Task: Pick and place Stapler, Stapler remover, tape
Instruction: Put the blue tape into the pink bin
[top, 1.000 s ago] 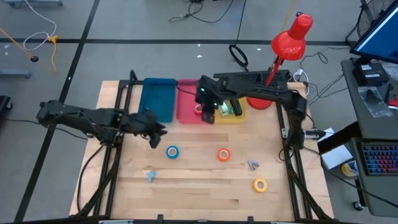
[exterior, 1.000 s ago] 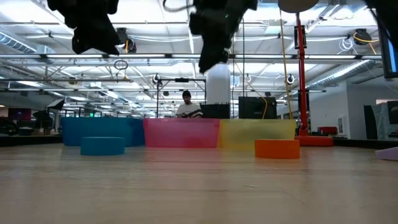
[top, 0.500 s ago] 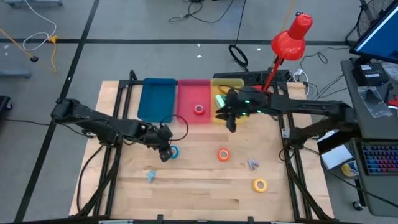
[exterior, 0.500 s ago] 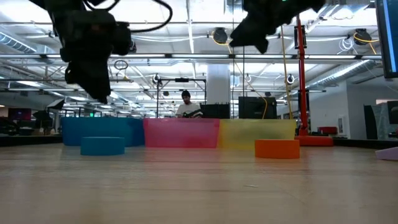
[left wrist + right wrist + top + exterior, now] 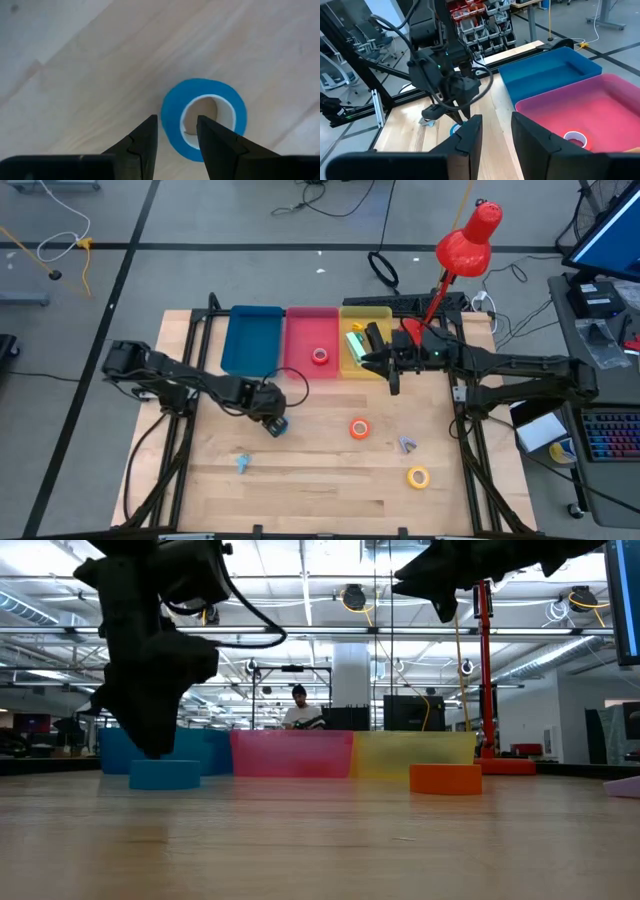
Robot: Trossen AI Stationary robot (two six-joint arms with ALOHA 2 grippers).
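The left gripper [image 5: 273, 423] is lowered over the blue tape roll [image 5: 278, 425] on the table [image 5: 320, 480], its fingers [image 5: 145, 142] set apart with a narrow gap straddling the roll's wall, not clamped on it. A red roll [image 5: 320, 357] is seen in the pink bin [image 5: 311, 330]. The orange roll [image 5: 359, 429] lies mid-table, the yellow roll [image 5: 418, 476] nearer the front edge. The right gripper [image 5: 392, 383] is held above the table just in front of the yellow bin [image 5: 365, 315], fingers slightly apart and holding nothing.
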